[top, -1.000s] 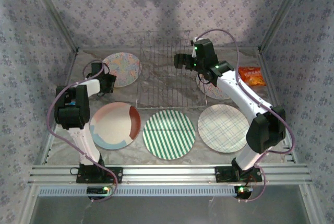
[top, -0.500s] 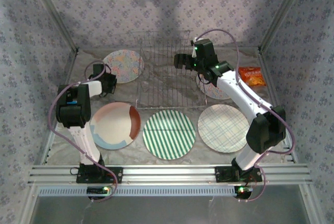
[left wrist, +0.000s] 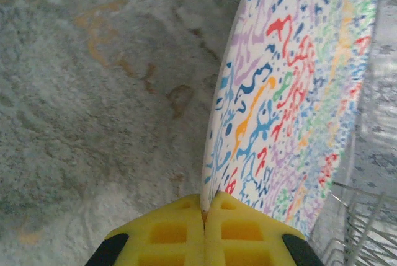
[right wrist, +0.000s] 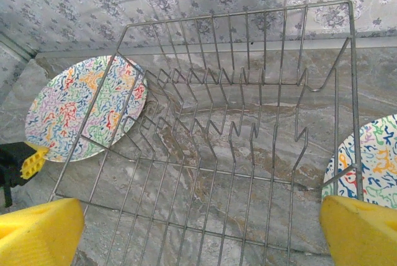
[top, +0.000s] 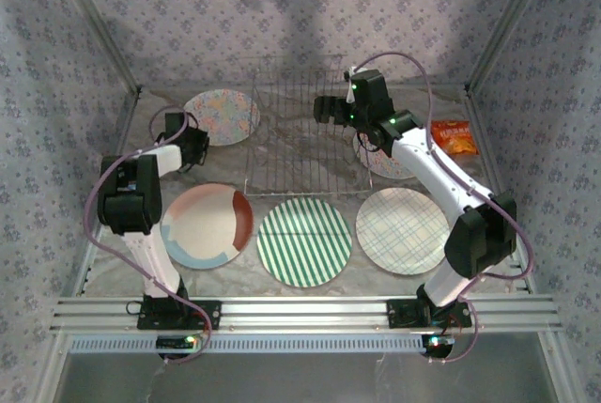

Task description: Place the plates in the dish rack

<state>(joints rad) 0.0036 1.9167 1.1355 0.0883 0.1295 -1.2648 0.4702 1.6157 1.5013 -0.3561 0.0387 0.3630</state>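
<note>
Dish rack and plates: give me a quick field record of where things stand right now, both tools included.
left tool: shut on the rim of the floral plate, left of the rack
right tool: open, empty, over the dish rack
rack contents: no plate in it
lying flat: second floral plate, cream plate, green striped plate, plaid plate
other: orange snack packet, far right
</note>
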